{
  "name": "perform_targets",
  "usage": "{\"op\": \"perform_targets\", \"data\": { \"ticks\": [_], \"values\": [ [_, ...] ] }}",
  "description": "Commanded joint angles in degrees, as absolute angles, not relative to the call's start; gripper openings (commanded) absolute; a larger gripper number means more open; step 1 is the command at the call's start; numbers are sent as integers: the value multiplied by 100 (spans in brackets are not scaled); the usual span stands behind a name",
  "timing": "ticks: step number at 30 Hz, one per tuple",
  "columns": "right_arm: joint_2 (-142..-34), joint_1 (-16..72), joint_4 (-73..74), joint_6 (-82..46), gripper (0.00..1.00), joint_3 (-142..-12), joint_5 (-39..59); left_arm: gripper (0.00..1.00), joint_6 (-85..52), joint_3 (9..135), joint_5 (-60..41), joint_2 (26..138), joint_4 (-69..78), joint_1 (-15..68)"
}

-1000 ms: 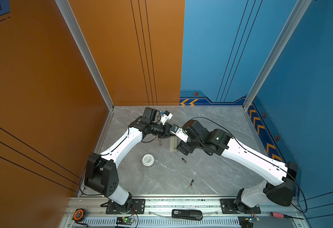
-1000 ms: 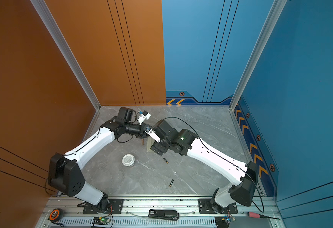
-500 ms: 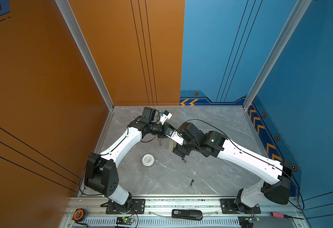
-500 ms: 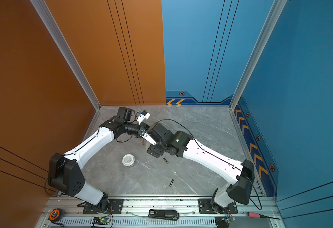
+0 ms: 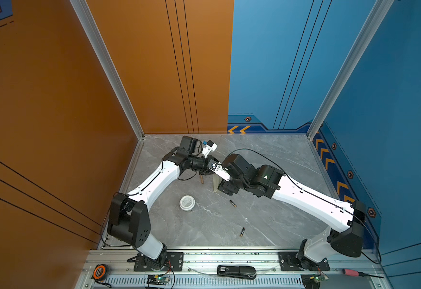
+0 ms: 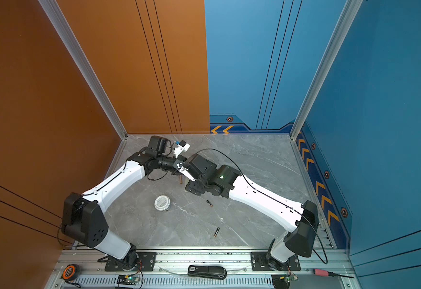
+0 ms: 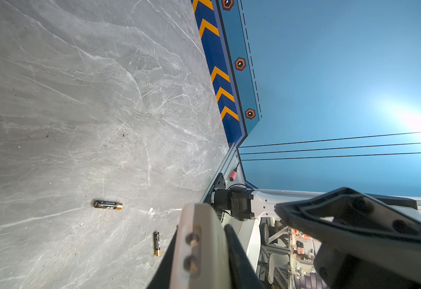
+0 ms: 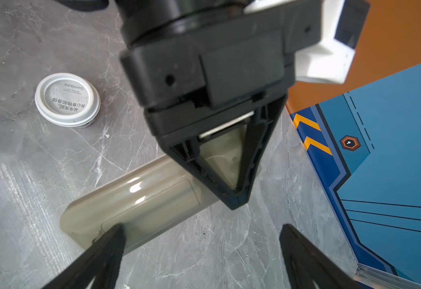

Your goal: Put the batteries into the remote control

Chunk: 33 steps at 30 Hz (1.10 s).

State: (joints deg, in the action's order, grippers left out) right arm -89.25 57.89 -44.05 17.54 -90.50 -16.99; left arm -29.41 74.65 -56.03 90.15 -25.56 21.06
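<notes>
The remote control (image 8: 139,200) shows its beige back, with the cover outline on it, high over the grey table. My left gripper (image 8: 234,195) is shut on one end of it, and that end sits between the black fingers in the left wrist view (image 7: 202,247). In a top view only a beige sliver of the remote control (image 5: 215,181) shows under the arms. My right gripper (image 8: 202,232) is open, with one fingertip (image 8: 114,237) at the remote's free end by the cover edge. Two batteries lie loose on the table (image 5: 233,203) (image 5: 242,232), also in the left wrist view (image 7: 108,204) (image 7: 156,243).
A white round lid (image 5: 187,202) lies left of the batteries. A short brown stick (image 5: 152,179) lies under the left arm. On the front rail are a black device (image 5: 237,271), a tape measure (image 5: 100,271) and a red-handled tool (image 5: 352,272).
My right arm has shifted a little to the left, bringing its open gripper closer to the remote. The left arm and both batteries have stayed where they were.
</notes>
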Motion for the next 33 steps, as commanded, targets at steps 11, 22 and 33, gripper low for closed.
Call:
{"op": "perform_targets", "data": {
  "ticks": [11,22,33],
  "values": [
    [-8552,5801,-4128,1839,100,-8643,-1259,0,-3037,7542,-6098,8911,-2637,2142],
    [-8369,5728,-4018,2013,100,-8462,-1011,0,-2979,7465,-6256,8817,-2637,2205],
    [-8346,5726,-3776,2338,100,-8235,-1379,0,-3024,7307,-6421,8518,-2632,2226]
  ]
}}
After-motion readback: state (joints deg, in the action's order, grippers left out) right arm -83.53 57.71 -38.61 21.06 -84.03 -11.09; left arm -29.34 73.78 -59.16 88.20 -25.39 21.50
